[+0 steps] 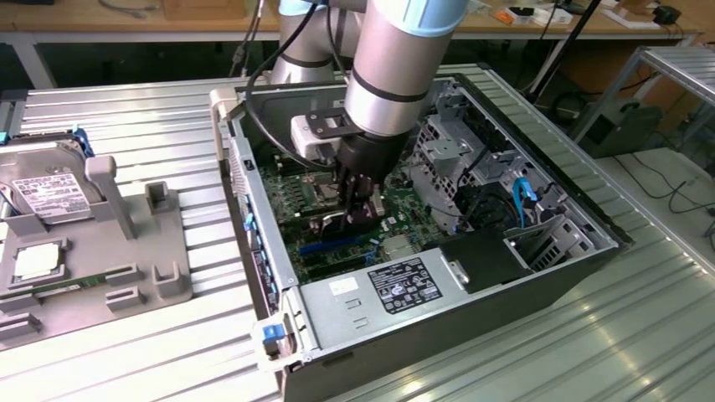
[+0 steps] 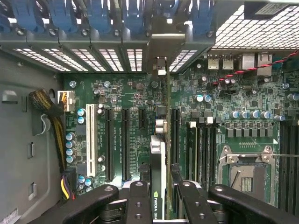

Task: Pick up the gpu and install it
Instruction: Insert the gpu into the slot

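Gpu (image 2: 158, 158), thin, flat, clamped between black jaws.

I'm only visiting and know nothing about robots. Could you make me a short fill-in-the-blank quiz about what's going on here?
1. The gripper is closed on the graphics card, holding it ____ the open computer case.
2. The circuit board under the card is ____ in colour.
3. The hard drive lies ____ the case, on the gray holder at the exterior view's left.

Missing words: inside; green; outside.
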`<state>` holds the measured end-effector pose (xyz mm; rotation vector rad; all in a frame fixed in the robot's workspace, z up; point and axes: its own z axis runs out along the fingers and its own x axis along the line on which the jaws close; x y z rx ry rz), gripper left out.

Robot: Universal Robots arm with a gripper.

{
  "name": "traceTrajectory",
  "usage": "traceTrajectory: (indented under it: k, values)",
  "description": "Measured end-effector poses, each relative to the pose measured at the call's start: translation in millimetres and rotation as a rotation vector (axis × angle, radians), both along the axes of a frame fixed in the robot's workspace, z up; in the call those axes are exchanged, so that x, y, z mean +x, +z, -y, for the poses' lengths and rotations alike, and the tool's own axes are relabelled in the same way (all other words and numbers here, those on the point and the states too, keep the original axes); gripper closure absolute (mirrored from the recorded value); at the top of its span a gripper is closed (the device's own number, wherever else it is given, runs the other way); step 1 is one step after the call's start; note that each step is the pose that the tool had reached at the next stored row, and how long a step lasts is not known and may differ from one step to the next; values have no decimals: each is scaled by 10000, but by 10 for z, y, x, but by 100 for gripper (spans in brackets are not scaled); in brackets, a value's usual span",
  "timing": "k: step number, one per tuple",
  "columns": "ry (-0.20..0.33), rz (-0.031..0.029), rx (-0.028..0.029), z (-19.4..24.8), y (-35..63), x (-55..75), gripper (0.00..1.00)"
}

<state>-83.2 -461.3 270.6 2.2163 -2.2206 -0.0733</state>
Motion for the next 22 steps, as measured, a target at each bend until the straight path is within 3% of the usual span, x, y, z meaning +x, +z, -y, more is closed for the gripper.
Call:
traceTrajectory:
  k: [22]
  values:
    - [-20, -2, -4, 0, -74, -26, 73]
